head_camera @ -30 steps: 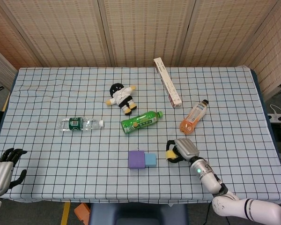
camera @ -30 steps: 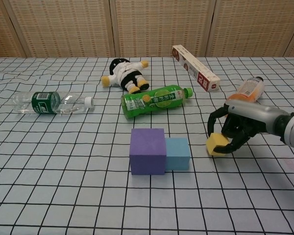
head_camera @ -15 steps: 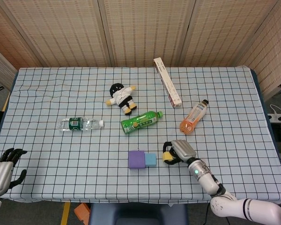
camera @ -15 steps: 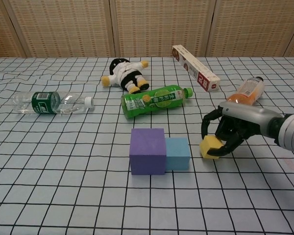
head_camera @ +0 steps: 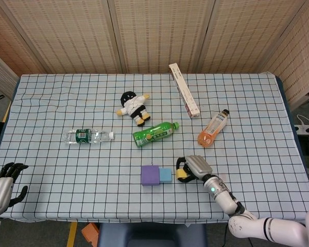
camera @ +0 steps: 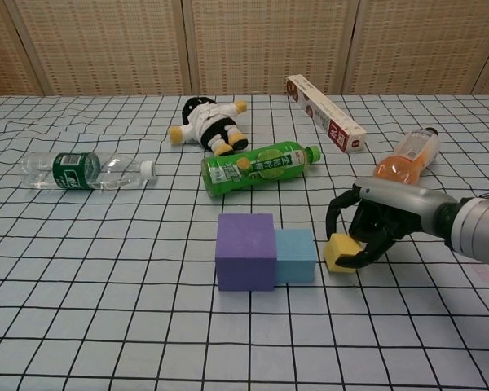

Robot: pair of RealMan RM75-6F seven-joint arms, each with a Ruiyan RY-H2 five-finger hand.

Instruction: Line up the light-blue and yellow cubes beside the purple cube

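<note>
**Yellow cube in my right hand, close beside the light-blue one**

While my left hand (head_camera: 1, 186) hangs off the near left corner of the table (camera: 81, 326), fingers spread and holding nothing, my right hand (camera: 360, 230) sits low over the checked cloth with its dark fingers curled round the yellow cube (camera: 339, 253); the cube is pinched on its right side and rests on or just above the cloth, I cannot tell which. Just to the left of my right hand lies the light-blue cube (camera: 295, 255), with a narrow gap between it and the yellow one; touching the light-blue cube's far-left side stands the larger purple cube (camera: 245, 250), so the three run in a row leftward from my grip.

Beyond my right hand lies an orange drink bottle (camera: 407, 155); farther, to the left of it, a green bottle (camera: 257, 167) lies on its side; well off to the left lies a clear water bottle (camera: 85, 172); farther back a plush doll (camera: 206, 123) lies sprawled, and a long red-and-white box (camera: 324, 112) lies beyond my right hand.
</note>
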